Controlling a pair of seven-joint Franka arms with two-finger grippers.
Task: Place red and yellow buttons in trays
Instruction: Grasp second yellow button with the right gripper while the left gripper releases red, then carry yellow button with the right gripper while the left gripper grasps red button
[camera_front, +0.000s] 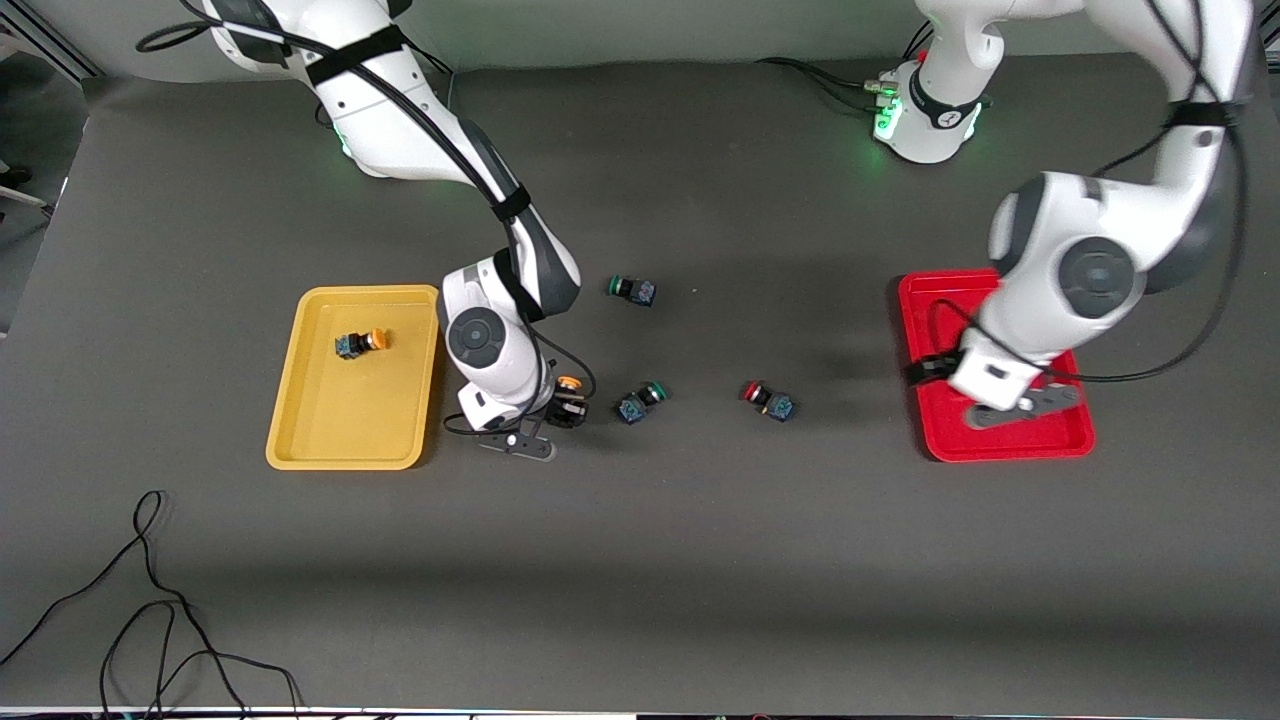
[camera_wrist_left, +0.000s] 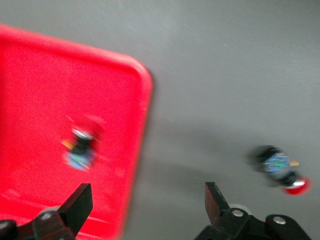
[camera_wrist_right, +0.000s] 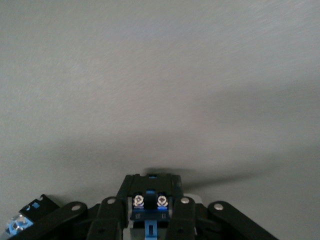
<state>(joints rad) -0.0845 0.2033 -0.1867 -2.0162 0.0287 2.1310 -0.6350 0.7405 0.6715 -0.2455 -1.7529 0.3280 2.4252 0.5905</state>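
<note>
The yellow tray (camera_front: 300, 420) lies toward the right arm's end and holds one yellow-capped button (camera_front: 360, 343). My right gripper (camera_front: 563, 408) is low over the table beside that tray, shut on a second yellow-capped button (camera_front: 570, 384). Its dark blue body shows between the fingers in the right wrist view (camera_wrist_right: 149, 201). The red tray (camera_front: 1000, 445) lies toward the left arm's end. My left gripper (camera_front: 1022, 407) is open and empty over it (camera_wrist_left: 147, 197). A red-capped button (camera_wrist_left: 80, 147) lies in the red tray (camera_wrist_left: 40, 80), hidden by the arm in the front view. Another red-capped button (camera_front: 768, 400) lies on the table (camera_wrist_left: 280, 167).
Two green-capped buttons lie on the table between the trays, one (camera_front: 638, 402) next to the right gripper, one (camera_front: 632, 290) farther from the front camera. Loose black cables (camera_front: 150, 620) lie near the table's front edge at the right arm's end.
</note>
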